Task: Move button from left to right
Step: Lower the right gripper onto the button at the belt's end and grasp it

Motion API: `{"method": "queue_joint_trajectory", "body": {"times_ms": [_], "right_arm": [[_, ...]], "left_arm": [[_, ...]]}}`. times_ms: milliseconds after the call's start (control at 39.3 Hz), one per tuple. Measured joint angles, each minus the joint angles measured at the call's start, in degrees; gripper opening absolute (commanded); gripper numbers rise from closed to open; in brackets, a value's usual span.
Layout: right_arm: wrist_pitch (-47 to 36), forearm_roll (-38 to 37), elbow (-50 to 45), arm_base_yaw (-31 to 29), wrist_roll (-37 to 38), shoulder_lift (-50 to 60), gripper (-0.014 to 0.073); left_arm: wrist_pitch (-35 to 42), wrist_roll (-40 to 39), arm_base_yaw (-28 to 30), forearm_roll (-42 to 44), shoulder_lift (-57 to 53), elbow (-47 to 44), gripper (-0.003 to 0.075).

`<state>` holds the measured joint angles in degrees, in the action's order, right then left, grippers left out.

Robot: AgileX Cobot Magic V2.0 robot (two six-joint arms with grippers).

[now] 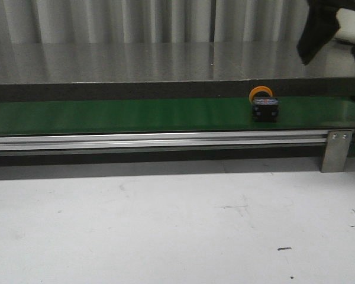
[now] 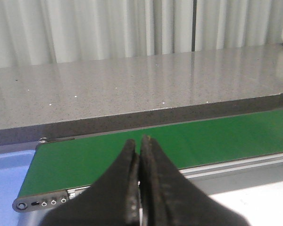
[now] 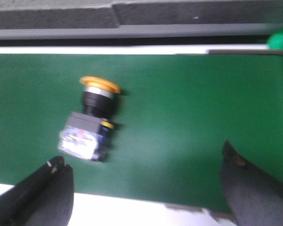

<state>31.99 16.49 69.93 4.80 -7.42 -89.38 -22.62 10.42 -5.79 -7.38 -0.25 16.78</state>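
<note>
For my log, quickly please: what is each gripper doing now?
Left gripper: closed, holding nothing.
Right gripper: open, empty, above the button lying on the green belt.

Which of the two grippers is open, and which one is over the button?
The right gripper: its fingers are spread wide above the button on the green belt. The left gripper is shut, over bare belt.

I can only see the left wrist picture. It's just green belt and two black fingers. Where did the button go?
Observer: The button lies on the green belt toward the right in the front view.
Operator: Is anybody holding it?
Observer: No. In the right wrist view the right gripper is open, fingers spread, the button just beyond one fingertip.
Operator: Is it standing up?
Observer: It lies on its side, orange cap pointing toward the grey counter.
</note>
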Motion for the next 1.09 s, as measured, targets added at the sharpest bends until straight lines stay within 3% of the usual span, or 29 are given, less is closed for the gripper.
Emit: {"method": "queue_joint_trajectory", "body": {"times_ms": [203,585,661,864,966,1093], "right_arm": [[0.7,1.9,4.9,1.6,0.0,-6.5,0.0645],[-1.0,2.1,5.8,0.8,0.0,-15.0,0.0632],[-1.0,2.1,5.8,0.5,0.0,-15.3,0.0563],[-1.2,2.1,5.9,0.3,0.0,-15.3,0.0264],[-1.4,2.1,5.9,0.3,0.0,-15.3,0.0205],[-1.4,2.1,5.9,-0.1,0.0,-15.0,0.0201]], "left_arm": [[0.0,0.0,0.0,0.0,0.0,0.0,-0.0021],[0.0,0.0,0.0,0.0,0.0,0.0,-0.0021],[0.0,0.0,0.0,0.0,0.0,0.0,-0.0021],[0.0,0.0,0.0,0.0,0.0,0.0,-0.0021],[0.0,0.0,0.0,0.0,0.0,0.0,-0.0021],[0.0,0.0,0.0,0.0,0.0,0.0,-0.0021]]}}
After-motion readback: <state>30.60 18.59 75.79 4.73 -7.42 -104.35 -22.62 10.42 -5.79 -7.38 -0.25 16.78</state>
